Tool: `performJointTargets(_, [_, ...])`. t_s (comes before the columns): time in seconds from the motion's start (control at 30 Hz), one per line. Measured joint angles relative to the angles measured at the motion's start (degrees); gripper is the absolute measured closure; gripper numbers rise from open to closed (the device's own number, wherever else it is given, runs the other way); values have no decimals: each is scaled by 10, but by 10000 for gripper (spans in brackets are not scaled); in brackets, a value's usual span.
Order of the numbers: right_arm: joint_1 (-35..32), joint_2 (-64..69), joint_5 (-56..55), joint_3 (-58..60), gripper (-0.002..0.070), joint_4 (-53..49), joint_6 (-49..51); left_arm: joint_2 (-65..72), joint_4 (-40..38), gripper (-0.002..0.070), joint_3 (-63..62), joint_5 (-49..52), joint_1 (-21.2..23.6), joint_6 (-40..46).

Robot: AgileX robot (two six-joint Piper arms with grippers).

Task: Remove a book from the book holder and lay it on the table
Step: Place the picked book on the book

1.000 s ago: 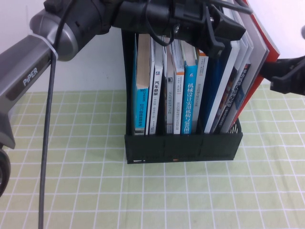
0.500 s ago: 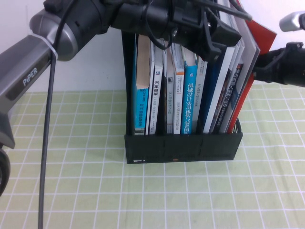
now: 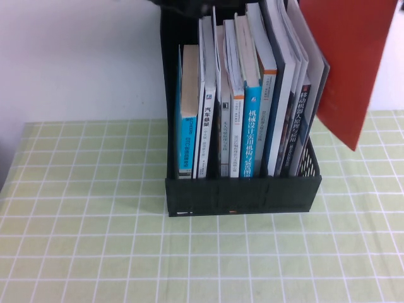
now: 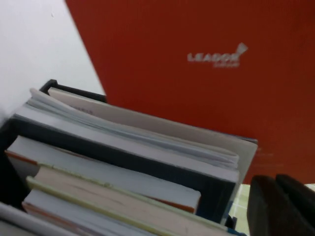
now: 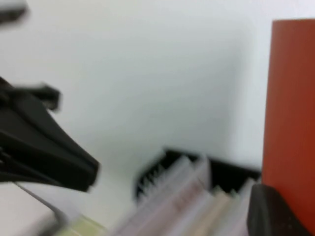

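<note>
The book (image 3: 353, 69), red cover showing, hangs in the air above and to the right of the black book holder (image 3: 243, 196), its lower corner over the table (image 3: 95, 252). Neither gripper shows in the high view. In the right wrist view one dark finger of my right gripper (image 5: 283, 209) lies against the book's red cover (image 5: 290, 108); it is shut on the book. In the left wrist view my left gripper (image 4: 278, 206) is shut and empty, above the books in the holder (image 4: 49, 86), with the red cover (image 4: 206, 98) beyond it.
Several upright books (image 3: 252, 107) remain in the holder, among them blue-spined paperbacks and a dark blue large one. A white wall stands behind. A blurred black arm part (image 5: 44, 152) shows in the right wrist view.
The red book has risen out of the holder's right end, up and to the right. My left arm, which lay across the book tops, and my right arm have both left the high view.
</note>
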Motion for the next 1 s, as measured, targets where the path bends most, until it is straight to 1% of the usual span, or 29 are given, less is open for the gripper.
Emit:
performJointTargets(0.17, [0, -63, 107, -7, 661, -3, 75, -49, 0, 678, 0, 54, 41, -43])
performJointTargets(0.3, [0, -89, 204, -10, 661, -47, 137, -105, 0, 678, 29, 67, 68, -55])
performJointTargets(0.5, [0, -95, 320, -33, 661, -133, 187, -214, 12, 678, 159, 41, 108, -64])
performJointTargets(0.67, [2, -95, 393, -76, 661, -195, 245, -311, 38, 678, 310, -9, 123, -72])
performJointTargets(0.83, [22, -99, 403, -105, 661, -297, 294, -397, 66, 678, 435, -73, 126, -81])
performJointTargets(0.93, [55, -98, 402, -106, 661, -391, 324, -445, 83, 678, 490, -94, 127, -105])
performJointTargets(1.0, [92, -94, 395, -106, 661, -462, 351, -469, 103, 678, 517, -99, 127, -129])
